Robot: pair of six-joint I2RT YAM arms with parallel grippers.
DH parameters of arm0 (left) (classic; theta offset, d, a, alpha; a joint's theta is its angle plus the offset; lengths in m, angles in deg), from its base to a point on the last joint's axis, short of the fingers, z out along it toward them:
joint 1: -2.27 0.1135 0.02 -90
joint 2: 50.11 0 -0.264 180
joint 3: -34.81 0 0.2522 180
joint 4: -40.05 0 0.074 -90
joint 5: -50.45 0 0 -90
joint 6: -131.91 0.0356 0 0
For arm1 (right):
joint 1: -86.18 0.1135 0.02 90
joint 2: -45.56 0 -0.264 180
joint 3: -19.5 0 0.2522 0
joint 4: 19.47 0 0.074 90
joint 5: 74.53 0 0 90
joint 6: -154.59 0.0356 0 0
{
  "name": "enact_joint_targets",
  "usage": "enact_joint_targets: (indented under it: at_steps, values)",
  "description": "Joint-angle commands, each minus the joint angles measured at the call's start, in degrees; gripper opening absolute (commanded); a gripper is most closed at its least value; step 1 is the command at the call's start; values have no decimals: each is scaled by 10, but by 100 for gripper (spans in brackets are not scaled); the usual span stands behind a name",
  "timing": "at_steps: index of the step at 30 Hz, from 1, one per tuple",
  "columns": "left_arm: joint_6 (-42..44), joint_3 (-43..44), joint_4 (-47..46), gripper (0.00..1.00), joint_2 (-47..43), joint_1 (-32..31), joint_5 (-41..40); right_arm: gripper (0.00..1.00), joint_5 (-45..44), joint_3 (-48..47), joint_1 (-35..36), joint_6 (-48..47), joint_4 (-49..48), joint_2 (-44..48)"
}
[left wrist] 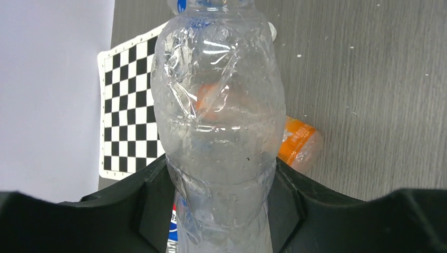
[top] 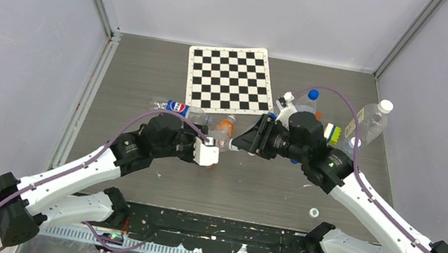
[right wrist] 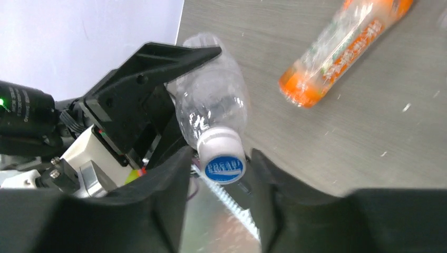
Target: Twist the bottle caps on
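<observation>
Left gripper [left wrist: 221, 182] clenched on the clear bottle [left wrist: 219, 105], held above the worktop [top: 145, 85], neck pointing at the right arm. The cap [right wrist: 223, 164] sits on the bottle's mouth, bracketed by the right gripper [right wrist: 220, 155]; we cannot tell whether it pinches.

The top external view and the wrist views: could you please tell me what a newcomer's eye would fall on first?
Centre stage is a clear bottle, clamped in the left gripper's fingers. The right gripper has a blue-topped white cap, which sits on the bottle's neck, between its fingers. Farther back lies a black-and-white checkerboard.
</observation>
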State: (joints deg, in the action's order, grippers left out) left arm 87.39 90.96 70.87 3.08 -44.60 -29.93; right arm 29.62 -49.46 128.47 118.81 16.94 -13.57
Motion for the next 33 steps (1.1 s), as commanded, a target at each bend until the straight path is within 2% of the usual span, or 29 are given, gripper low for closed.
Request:
enact_joint_targets:
  at_steps: [1, 2, 3, 4, 7, 9, 11, 16, 21, 33]
  values:
    - [13, 37, 31, 14, 13, -10, 31, 59, -5, -62, -3, -319, 22, 31]
    - [10, 43, 41, 14, 20, -10, 40, 65, 8, -59, -3, -416, 29, 37]
    - [7, 50, 52, 14, 27, -10, 47, 69, 14, -55, -3, -458, 36, 53]
    - [3, 57, 62, 14, 34, -9, 54, 70, 17, -43, -3, -534, 37, 61]
    - [-11, 73, 85, 14, 54, -7, 86, 72, 57, -15, -3, -685, 42, 107]
    - [-23, 83, 95, 14, 67, -1, 114, 72, 84, 10, -3, -842, 52, 133]
    - [-35, 94, 106, 14, 77, 4, 146, 72, 100, 30, -3, -897, 53, 153]
    - [-58, 107, 112, 13, 95, 20, 213, 62, 154, 15, -3, -955, 89, 149]
    - [-75, 115, 111, 14, 116, 22, 256, 61, 178, 8, -2, -968, 84, 137]
    - [-81, 125, 119, 13, 127, 22, 279, 56, 198, 3, 17, -969, 88, 110]
